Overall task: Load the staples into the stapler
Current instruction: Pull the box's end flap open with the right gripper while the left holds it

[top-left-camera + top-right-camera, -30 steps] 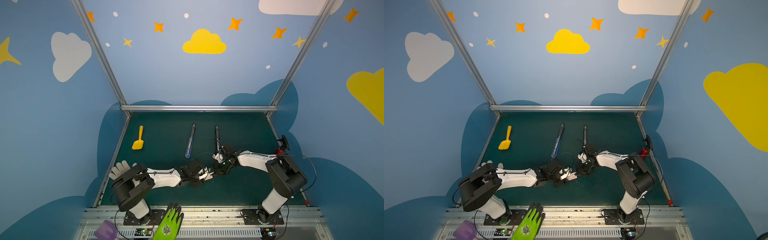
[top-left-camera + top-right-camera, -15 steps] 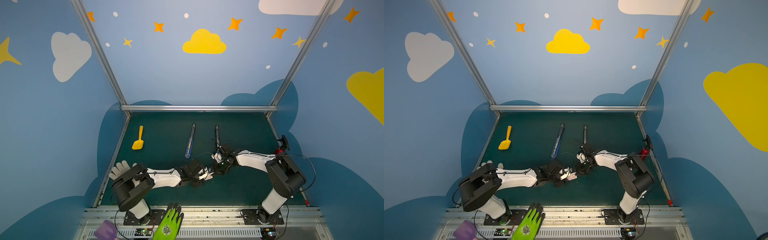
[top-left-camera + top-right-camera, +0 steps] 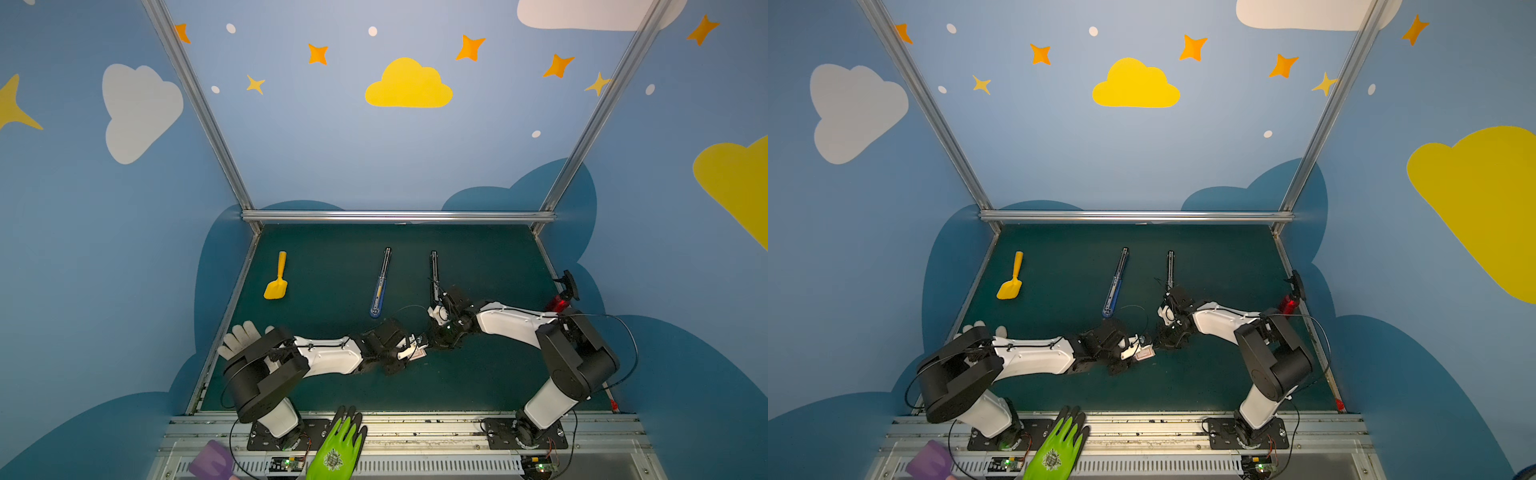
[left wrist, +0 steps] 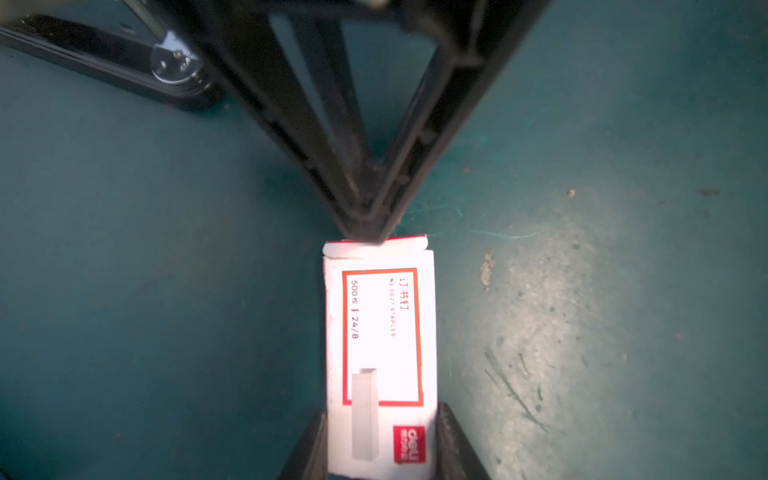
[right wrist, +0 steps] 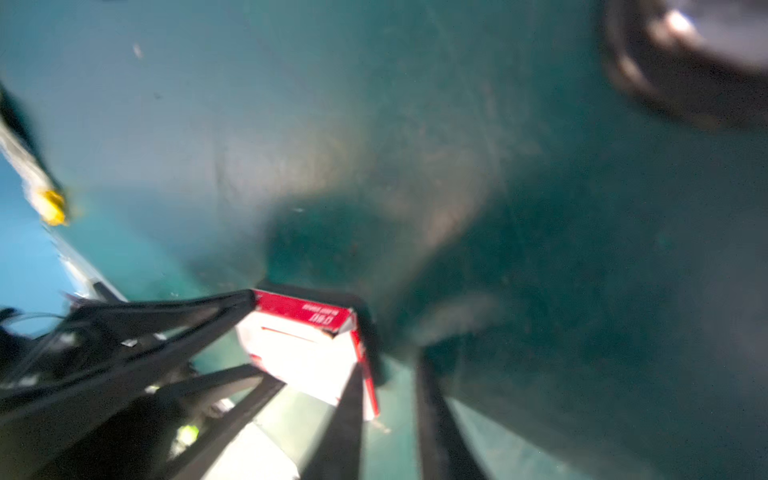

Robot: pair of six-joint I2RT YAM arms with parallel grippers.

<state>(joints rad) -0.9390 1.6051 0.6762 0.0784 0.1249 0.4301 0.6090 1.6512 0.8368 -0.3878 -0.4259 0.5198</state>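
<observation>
Staple box point(image 4: 380, 332): label up, on the robot's side of the black stapler point(image 3: 434, 274), close to its near end.
Left fingers point(image 4: 457, 449): pinching the box by its long sides.
Right fingers point(image 4: 299, 137): tips at the box's free end flap; spread or pinching, cannot tell.

Both top views look steeply down from high over the near edge of the bench point(image 3: 478, 382) toward the back wall point(image 3: 374, 166). Each wrist camera sits close over the bench, looking along its own fingers: the left pincer point(image 4: 382, 411) and the right pincer point(image 5: 390, 365). Both wrist views show the staple box point(image 4: 380, 332).
</observation>
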